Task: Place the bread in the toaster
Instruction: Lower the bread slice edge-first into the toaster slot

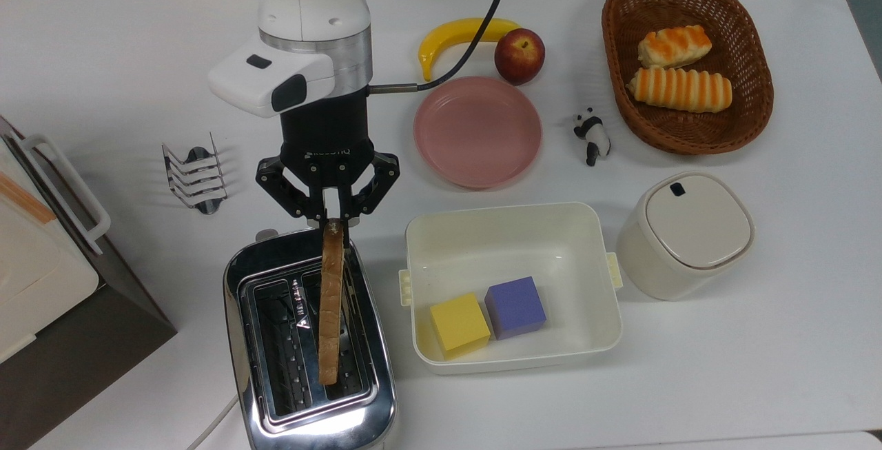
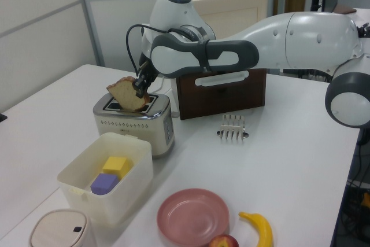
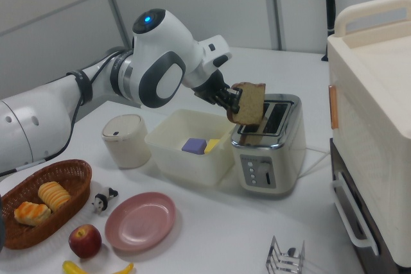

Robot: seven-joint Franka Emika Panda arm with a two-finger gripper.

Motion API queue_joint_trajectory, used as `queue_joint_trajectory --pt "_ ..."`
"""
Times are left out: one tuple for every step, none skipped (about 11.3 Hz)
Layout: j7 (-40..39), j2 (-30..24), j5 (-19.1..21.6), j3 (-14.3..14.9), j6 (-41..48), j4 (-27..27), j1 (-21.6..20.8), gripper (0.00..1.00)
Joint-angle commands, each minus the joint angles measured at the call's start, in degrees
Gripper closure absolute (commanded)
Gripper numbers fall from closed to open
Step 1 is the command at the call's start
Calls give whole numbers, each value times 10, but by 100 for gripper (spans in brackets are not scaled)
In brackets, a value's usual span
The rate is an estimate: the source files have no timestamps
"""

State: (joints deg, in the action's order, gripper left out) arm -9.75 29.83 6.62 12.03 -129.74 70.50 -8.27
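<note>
The robot's fingers (image 1: 333, 219) pinch the bread (image 1: 330, 302) by one crust edge, the slice hanging edge-on over the chrome toaster (image 1: 308, 340) on the white desk (image 1: 723, 340). The right view shows the bread's broad tan face, its lower corner at the slot.

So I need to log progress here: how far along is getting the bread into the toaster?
Done: the gripper is shut on the bread, carried edge-on over the toaster. In hand: the slice lines up with the slot nearer the cream tub, its lower edge at the opening. Left: lower it in and let go.
</note>
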Motion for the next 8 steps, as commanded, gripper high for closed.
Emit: queue_joint_trajectory --pt "-18 -12 21 -1 -14 16 1 68" --pt "-18 -13 23 0 -14 16 1 63" --pt "-17 -13 23 0 -14 15 3 60" --pt "-17 -13 23 0 -14 16 4 60" --pt "-17 -13 23 0 -14 16 4 60" --pt "-17 -13 23 0 -14 16 6 61" --pt "-17 -13 23 0 -13 17 9 61" --pt "-17 -14 25 0 -10 17 10 60"
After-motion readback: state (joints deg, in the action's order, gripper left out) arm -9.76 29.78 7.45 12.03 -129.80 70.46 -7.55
